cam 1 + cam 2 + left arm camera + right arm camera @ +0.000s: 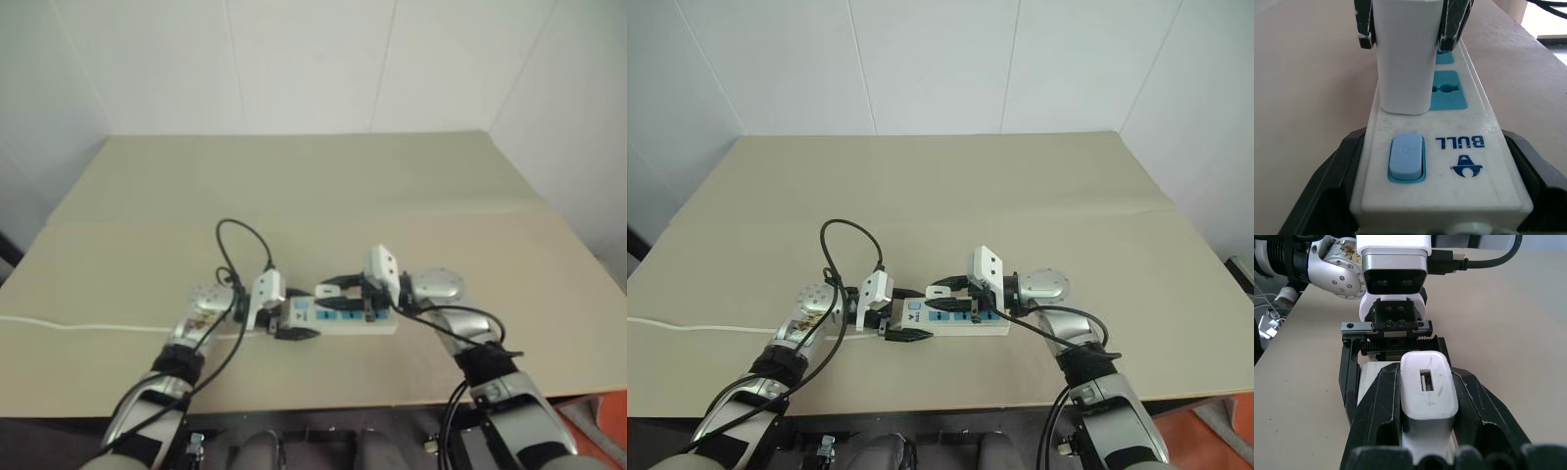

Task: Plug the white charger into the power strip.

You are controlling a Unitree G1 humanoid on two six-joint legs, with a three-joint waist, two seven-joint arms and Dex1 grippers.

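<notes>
1. The power strip (338, 318) lies near the front edge of the table (313, 186), long side across the view. The left gripper (906, 315) has its two black fingers clamped around the switch end of the strip, at about nine o'clock from the strip's middle.
2. The white charger (1428, 390) stands upright on the strip, just beyond the blue switch (1407, 157), beside a free blue socket (1448, 90). The right gripper (338, 299) comes from three o'clock and is clamped on the two sides of the charger.
3. I judge the charger light, stiff and smooth (the glossy plastic may slip if the squeeze is weak). The flat sides, where the fingers already sit, look the best place to hold it, because pushing straight down then stays possible.
4. The strip is also rigid and light, so it could slide on the table; holding its end seems useful.
5. Hidden: the pins under the charger and the socket below it, so I cannot tell if it is fully pushed in or only resting.
6. Further, at nine o'clock, the thin white cable (88, 327) leaves the picture, and its end is cut off.
</notes>
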